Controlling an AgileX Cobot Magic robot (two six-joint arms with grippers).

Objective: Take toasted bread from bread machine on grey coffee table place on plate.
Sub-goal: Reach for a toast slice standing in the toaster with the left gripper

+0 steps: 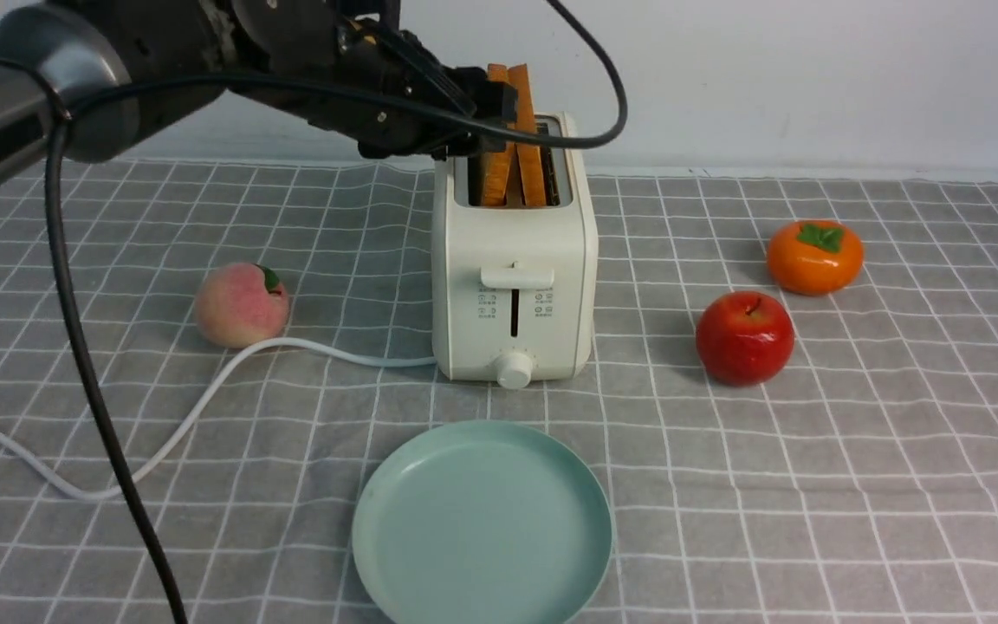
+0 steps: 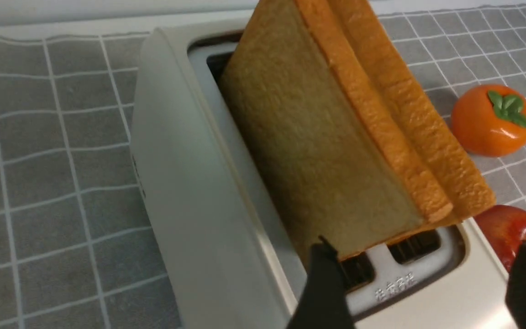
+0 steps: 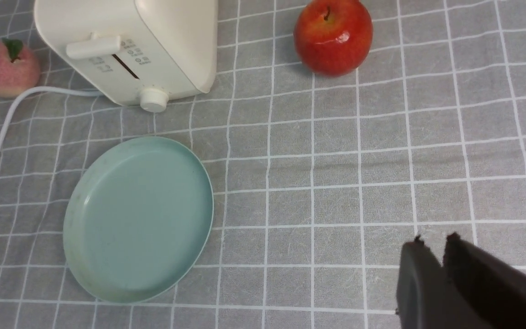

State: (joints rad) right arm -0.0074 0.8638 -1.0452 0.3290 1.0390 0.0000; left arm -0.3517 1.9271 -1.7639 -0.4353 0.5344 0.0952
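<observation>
The cream-white bread machine (image 1: 512,286) stands at mid-table on the grey coffee table (image 1: 811,485). Two slices of toasted bread (image 1: 512,130) rise from its slots and lean together at the top. My left gripper (image 1: 490,100) hovers at the toaster's top by the slices' upper edge. In the left wrist view it (image 2: 423,246) is open wide over the slot end. One finger (image 2: 324,283) is beside the near slice's (image 2: 318,151) lower corner, and nothing is gripped. The empty mint-green plate (image 1: 482,520) lies in front of the toaster. My right gripper (image 3: 434,242) is shut and empty above bare cloth, right of the plate (image 3: 139,219).
A peach (image 1: 241,305) sits left of the toaster, and the white cord (image 1: 204,399) trails past it toward the left edge. A red apple (image 1: 744,336) and an orange persimmon (image 1: 814,256) stand to the right. A white wall closes the far side.
</observation>
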